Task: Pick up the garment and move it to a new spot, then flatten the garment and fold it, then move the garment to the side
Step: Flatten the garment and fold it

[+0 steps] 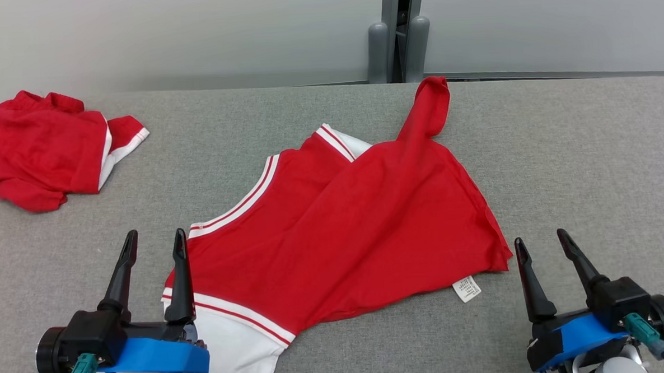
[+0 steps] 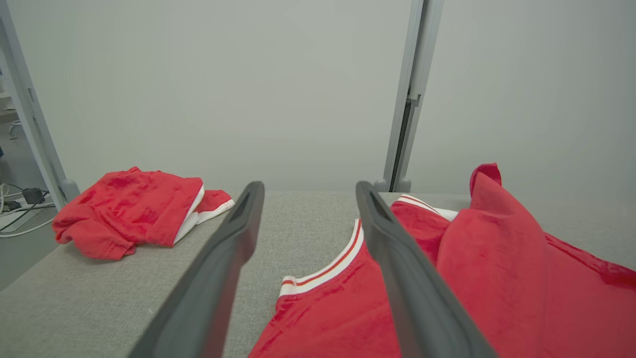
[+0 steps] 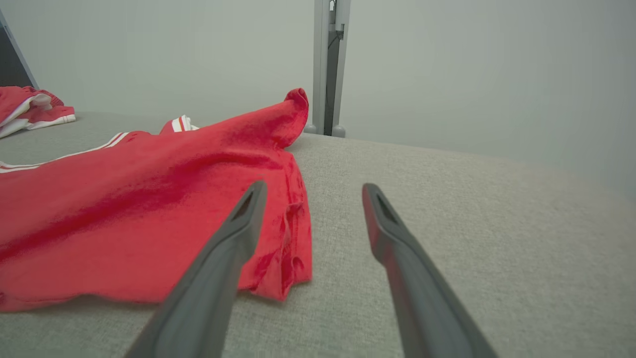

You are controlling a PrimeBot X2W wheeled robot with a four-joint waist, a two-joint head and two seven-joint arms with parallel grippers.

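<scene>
Red shirt lies rumpled mid-tabletop; left pincer and right pincer stand wide, empty.
Better grip what seems the striped hem and the labelled corner, then pull apart gently.

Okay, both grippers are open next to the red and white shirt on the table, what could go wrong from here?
1. The red and white shirt lies folded over itself, one corner bunched up at the far side; a pinch by the left gripper or right gripper may catch one layer and twist it more.
2. A second red garment sits at the table's far left; setting the shirt aside there could tangle them.
</scene>
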